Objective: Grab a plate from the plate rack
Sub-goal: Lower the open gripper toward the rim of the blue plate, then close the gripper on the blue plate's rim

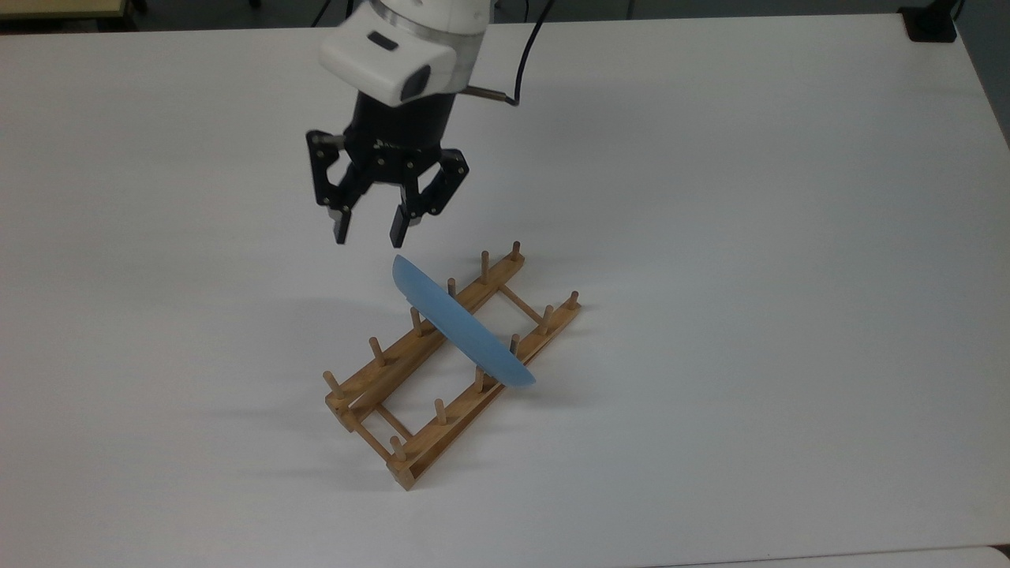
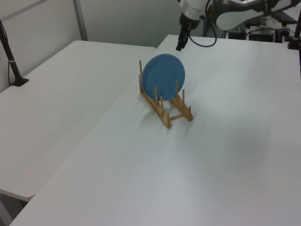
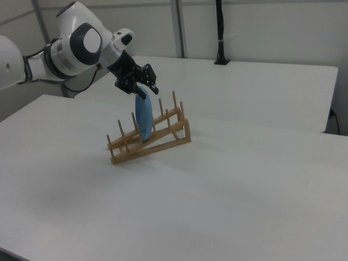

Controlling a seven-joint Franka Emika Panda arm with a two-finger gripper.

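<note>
A light-blue plate (image 1: 461,331) stands on edge between the pegs of the wooden plate rack (image 1: 418,465) in the middle of the white table. In the left view the plate (image 2: 163,76) shows its round face, leaning in the rack (image 2: 165,120). My gripper (image 1: 369,237) hangs open with nothing between its fingers, just beyond the plate's upper rim in the top view. The right view puts my gripper (image 3: 145,93) directly over the top edge of the plate (image 3: 143,117) in the rack (image 3: 157,144), close to it; touching or apart cannot be told.
A second white table (image 2: 56,94) adjoins on the left view's left, with a black post (image 2: 11,56) clamped to it. Another black clamp (image 1: 931,24) sits at the top view's upper right corner. White tabletop (image 1: 750,315) stretches around the rack.
</note>
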